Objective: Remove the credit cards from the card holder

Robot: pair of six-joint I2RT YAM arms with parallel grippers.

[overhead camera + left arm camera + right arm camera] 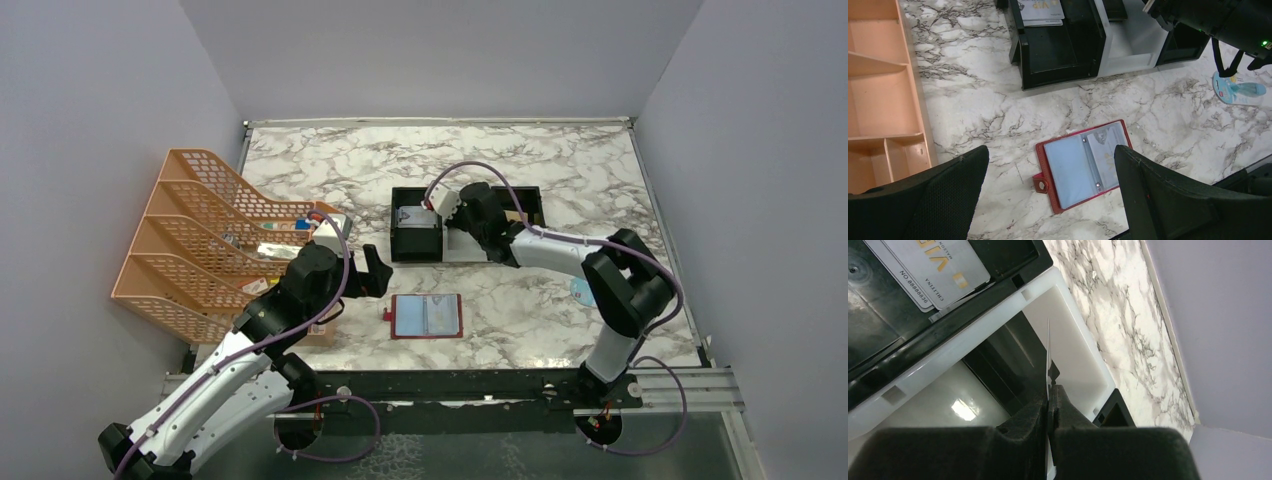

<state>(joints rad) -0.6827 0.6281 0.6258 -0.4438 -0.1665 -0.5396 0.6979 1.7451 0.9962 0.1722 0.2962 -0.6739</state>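
Lying open and flat on the counter [300,170], the card holder [427,316] sits close to the counter's near edge. Its red border shows on all four sides, and its snap tab juts from its left side. Bare marble rings it all round.

The left fingers [1050,151] hang above it, spread wide and holding nothing. In the wrist view one fingertip stands to each side of the holder. Something pale, like a card, shows through the sleeve of the panel away from the tab. I cannot tell more than that.

Beyond the holder's far edge, past a strip of free counter, stands the black-and-white tray [415,190]. Over its white middle compartment the right fingers [1049,390] are pinched tight on a thin card [1048,342], seen edge-on. Two silvery-white cards [933,265] lie stacked in the black compartment next to it.

To the holder's left an orange file rack [190,240] lines the counter's side, with open marble between the two. To the holder's right, well apart, lies a light-blue packet [582,291].
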